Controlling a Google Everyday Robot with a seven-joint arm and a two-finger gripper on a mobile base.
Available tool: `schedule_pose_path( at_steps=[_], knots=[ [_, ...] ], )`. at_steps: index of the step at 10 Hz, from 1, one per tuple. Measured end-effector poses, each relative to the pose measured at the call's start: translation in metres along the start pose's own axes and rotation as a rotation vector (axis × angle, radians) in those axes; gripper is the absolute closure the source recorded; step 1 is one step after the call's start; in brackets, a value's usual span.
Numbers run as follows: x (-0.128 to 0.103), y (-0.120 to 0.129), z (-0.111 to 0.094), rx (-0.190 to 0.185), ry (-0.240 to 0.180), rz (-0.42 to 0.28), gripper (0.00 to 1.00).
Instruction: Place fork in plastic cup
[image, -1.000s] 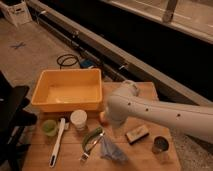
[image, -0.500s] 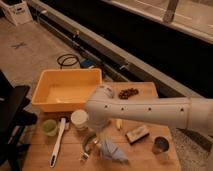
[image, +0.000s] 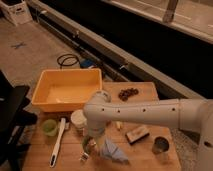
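Pincer low over cluttered wooden table, concrete floor behind

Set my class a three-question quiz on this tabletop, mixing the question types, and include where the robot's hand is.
1. True or false: the hand is low over the front of the table, between the white brush and the blue cloth.
2. What colour is the tub at the table's back left?
3. Which lies nearest the metal can? A the tub; B the pale block; C the white brush.

Key: 1 true; 2 yellow; 3 B.
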Motion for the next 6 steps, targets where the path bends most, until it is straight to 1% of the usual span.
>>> schedule_pose_path(
  at_steps=[3,4,6],
  knots=[
    [0.0,0.0,0.0,0.0,0.0,0.001,0.32],
    [0.0,0.0,0.001,-0.001,-0.008,0.006,0.32],
    [0.0,0.009,0.013,-0.012,-0.039,0.034,0.32]
  ],
)
